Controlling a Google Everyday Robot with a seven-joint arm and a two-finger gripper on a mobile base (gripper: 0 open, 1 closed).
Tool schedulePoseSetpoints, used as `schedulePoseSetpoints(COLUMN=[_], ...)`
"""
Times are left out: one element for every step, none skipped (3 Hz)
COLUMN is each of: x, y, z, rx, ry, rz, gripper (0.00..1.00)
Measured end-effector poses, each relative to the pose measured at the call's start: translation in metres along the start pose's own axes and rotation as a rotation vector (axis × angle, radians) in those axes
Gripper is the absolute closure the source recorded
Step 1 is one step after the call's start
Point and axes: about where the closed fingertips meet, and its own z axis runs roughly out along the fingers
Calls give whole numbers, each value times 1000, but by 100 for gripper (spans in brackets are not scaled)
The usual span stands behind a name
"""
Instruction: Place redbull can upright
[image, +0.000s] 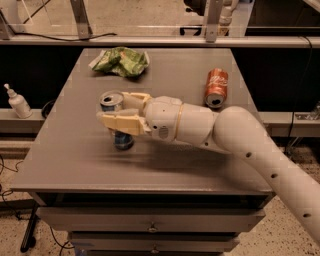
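Note:
The redbull can (114, 105) stands upright on the grey table (75, 150), left of the middle, with its silver top showing and its blue base (123, 141) on the surface. My gripper (114, 111) reaches in from the right on a white arm. Its tan fingers (120, 123) sit on either side of the can's body, one in front and one behind, opening away from it.
An orange-red soda can (216, 88) lies on its side at the right back of the table. A crumpled green chip bag (121, 61) lies at the back left. A white dispenser bottle (18, 102) stands on a ledge to the left. Drawers are below the table's front edge.

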Motion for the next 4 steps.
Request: schedulePoseSetpoints(x=[1,2,15,45], y=[-4,-6,-2,14], z=[-6,-10,-17,-36], rx=[-1,-5,-11,-37], ry=[-5,-8,-41,-94], rz=[-4,-7,-31,-76], gripper=[0,0,0,0])
